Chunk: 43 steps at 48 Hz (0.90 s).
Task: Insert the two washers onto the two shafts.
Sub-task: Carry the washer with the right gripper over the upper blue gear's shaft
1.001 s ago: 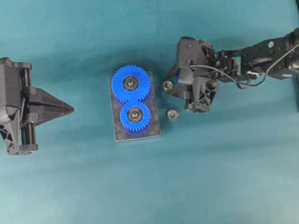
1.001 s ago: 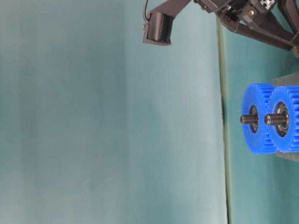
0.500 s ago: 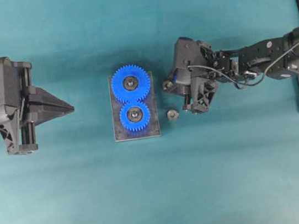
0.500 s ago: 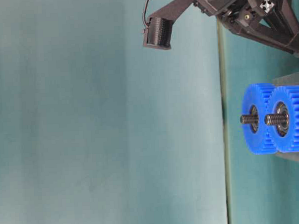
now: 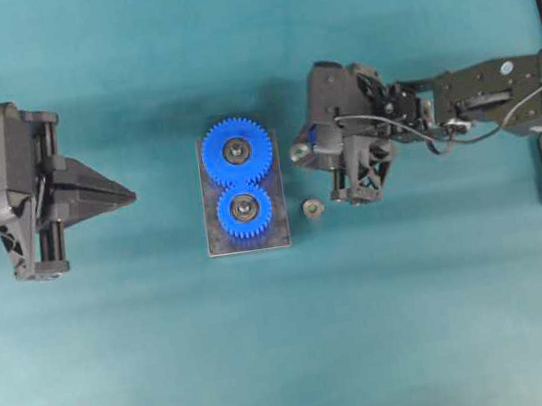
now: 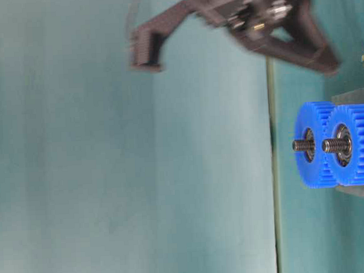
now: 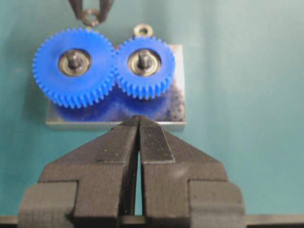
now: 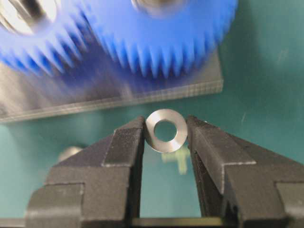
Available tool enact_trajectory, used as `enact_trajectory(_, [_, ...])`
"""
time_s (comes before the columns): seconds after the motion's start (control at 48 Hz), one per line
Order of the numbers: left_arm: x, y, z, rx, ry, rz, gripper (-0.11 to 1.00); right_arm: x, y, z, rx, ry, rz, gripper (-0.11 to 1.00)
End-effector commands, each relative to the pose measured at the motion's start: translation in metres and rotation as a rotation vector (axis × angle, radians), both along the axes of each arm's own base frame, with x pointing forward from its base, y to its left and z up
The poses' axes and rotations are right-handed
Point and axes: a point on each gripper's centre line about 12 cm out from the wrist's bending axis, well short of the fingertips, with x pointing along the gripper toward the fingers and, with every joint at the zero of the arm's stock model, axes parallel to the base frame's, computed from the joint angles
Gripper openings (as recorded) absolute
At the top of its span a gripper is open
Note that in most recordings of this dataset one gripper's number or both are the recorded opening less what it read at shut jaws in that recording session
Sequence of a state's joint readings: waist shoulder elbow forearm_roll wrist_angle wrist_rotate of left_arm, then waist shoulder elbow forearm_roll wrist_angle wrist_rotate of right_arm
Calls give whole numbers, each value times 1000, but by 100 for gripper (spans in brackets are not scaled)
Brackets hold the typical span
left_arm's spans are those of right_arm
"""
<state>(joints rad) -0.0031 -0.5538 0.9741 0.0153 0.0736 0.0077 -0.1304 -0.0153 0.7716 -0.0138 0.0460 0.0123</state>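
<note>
Washer (image 8: 166, 130): a thin, flat silver ring with a round central hole, standing on edge with its face toward the right wrist camera; clear of the table, just beside the base plate's edge on the large-gear side.
Right gripper (image 8: 166, 135): narrowed onto the washer, one black ribbed finger (image 8: 126, 142) pressing each side of its rim; in the overhead view the gripper (image 5: 300, 150) sits close beside the base plate, level with the large gear.
Base plate (image 5: 281, 234): grey metal rectangle on the teal table (image 5: 293, 361), carrying both gears; the landmark for all positions here.
Large gear (image 5: 237, 151): blue, toothed, on the plate's half nearest the held washer, meshed with the small gear.
Small gear (image 5: 244, 212): blue, on the plate's other half.
Shafts: a dark threaded shaft (image 7: 73, 58) rises through the bearing at the large gear's centre, and a second shaft (image 7: 143, 57) through the small gear's; both ends stand bare above the gears in the table-level view.
Loose part (image 5: 312, 207): a small silvery ring-like piece lying flat on the table, just off the plate's edge beside the small gear; its exact kind cannot be told.
Left gripper (image 7: 139, 124): fingers pressed together on nothing, tip aimed at the plate from the side opposite the washer, well apart from it.
Obstructions: open table between washer and plate.
</note>
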Motion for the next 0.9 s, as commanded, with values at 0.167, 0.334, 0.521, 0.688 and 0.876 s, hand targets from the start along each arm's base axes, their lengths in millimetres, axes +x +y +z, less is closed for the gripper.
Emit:
enact_trajectory(0.167, [3, 0, 7, 1, -32, 1, 0, 27, 2, 41, -35, -96, 34, 31])
enact_trajectory(0.334, [3, 0, 7, 3, -32, 0, 0, 41, 0, 44, -51, -116, 44, 31])
enact_trajectory(0.521, [3, 0, 6, 1, -31, 1, 0, 55, -2, 40, -69, -127, 59, 31])
enact_trajectory(0.688, [3, 0, 7, 1, -34, 1, 0, 61, -6, 38, -69, -127, 52, 31])
enact_trajectory(0.876, [3, 0, 6, 1, -31, -1, 0, 61, -7, 35, -66, -117, 48, 31])
